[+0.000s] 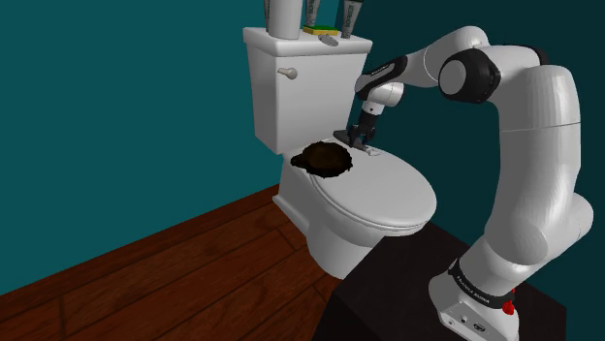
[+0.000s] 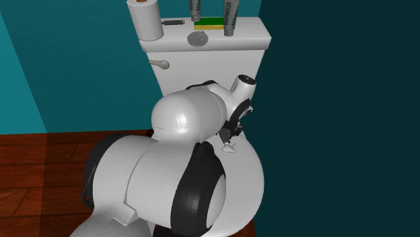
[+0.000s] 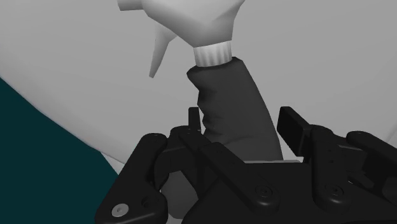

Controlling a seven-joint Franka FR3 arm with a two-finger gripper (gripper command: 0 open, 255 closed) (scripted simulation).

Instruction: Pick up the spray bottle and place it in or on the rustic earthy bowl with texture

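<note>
Black hand [image 3: 240, 122] crouches low over the toilet lid [image 3: 76, 57], clenched across the dark body of the spray bottle [image 3: 226, 95], which lies flat on the lid, white trigger head pointing away from the hand. Gripping the body, I judge, steadies it for the short carry to the brown bowl [image 1: 325, 160] just beside on that lid.

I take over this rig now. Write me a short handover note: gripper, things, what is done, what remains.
Gripper: jaws look closed on the dark body of the spray bottle, low over the toilet lid.
Bowl: dark brown, on the same lid, just beside the gripper toward the shoulder view's left.
Done: bottle grasped.
Left: lift it, carry it to the bowl, release it there.
</note>
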